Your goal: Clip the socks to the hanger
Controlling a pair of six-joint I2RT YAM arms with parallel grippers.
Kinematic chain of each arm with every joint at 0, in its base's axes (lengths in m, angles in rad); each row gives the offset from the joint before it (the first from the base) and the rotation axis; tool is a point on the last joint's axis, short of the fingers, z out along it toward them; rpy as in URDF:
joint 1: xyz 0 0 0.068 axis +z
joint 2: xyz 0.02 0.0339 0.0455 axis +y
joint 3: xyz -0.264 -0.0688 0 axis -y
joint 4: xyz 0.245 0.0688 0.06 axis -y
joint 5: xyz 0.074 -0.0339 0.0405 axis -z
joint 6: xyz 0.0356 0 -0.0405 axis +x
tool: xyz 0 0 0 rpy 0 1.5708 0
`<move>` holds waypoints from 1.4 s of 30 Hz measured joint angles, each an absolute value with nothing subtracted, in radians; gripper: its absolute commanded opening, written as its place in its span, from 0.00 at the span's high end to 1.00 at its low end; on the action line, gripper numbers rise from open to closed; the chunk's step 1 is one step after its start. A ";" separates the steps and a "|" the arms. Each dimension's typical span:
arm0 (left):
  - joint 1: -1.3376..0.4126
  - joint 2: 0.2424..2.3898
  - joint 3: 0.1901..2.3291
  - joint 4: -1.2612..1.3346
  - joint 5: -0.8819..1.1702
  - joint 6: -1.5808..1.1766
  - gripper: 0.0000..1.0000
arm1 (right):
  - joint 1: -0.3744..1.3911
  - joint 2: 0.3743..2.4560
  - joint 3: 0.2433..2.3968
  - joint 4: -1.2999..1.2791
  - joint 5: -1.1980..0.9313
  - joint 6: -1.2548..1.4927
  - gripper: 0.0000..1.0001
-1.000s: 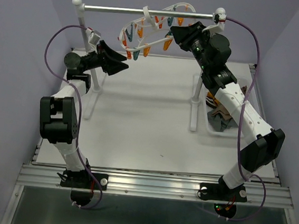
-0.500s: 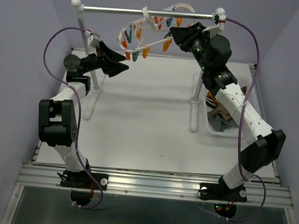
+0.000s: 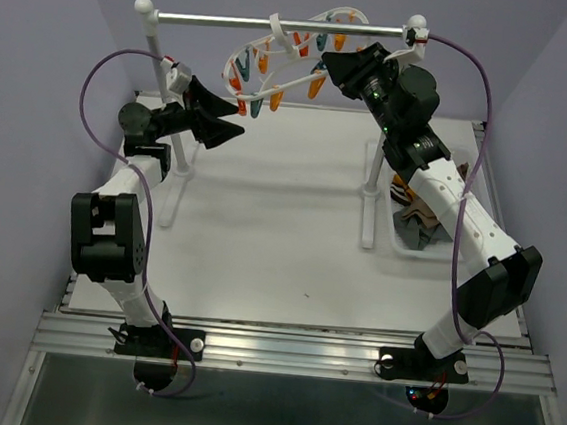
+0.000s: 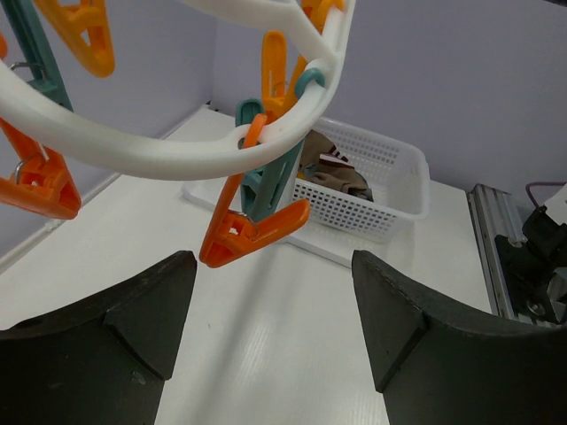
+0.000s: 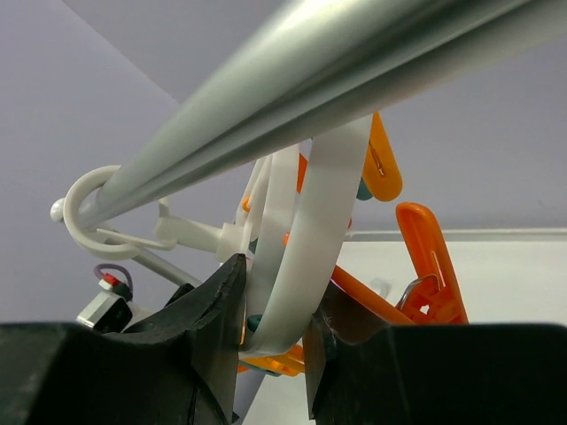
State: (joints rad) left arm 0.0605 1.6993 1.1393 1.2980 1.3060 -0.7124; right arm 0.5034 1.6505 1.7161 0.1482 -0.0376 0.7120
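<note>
The hanger (image 3: 267,70), a white oval ring with orange and teal clips, hangs tilted from the rack's crossbar. My right gripper (image 3: 329,72) is shut on the ring's right end; in the right wrist view the white band (image 5: 323,221) sits between the jaws of the right gripper (image 5: 275,301). My left gripper (image 3: 234,119) is open just below the ring's left end and holds nothing. In the left wrist view the left gripper (image 4: 273,292) lies under an orange clip (image 4: 252,235) on the ring (image 4: 159,150). The socks (image 3: 418,221) lie in a basket, also visible as socks (image 4: 332,173).
A white two-post rack with a metal crossbar (image 3: 282,23) spans the back of the table; its posts stand at left and right. A white mesh basket (image 3: 398,239) sits at the right, behind the right arm, and is seen as the basket (image 4: 390,190) from the left wrist.
The left arm has shifted a little, bringing its open gripper slightly nearer the hanger's left end. The right gripper and the hanger have stayed put.
</note>
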 measured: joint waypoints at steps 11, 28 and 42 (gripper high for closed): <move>0.060 1.637 1.139 1.301 1.377 -0.685 0.18 | 0.503 1.641 1.705 0.148 -0.042 0.712 0.76; 0.052 1.395 1.159 0.900 1.296 0.194 0.17 | 0.499 1.620 1.685 0.142 -0.065 0.718 0.77; 0.049 1.396 1.055 0.871 1.240 0.294 0.17 | 0.499 1.619 1.686 0.138 -0.061 0.710 0.77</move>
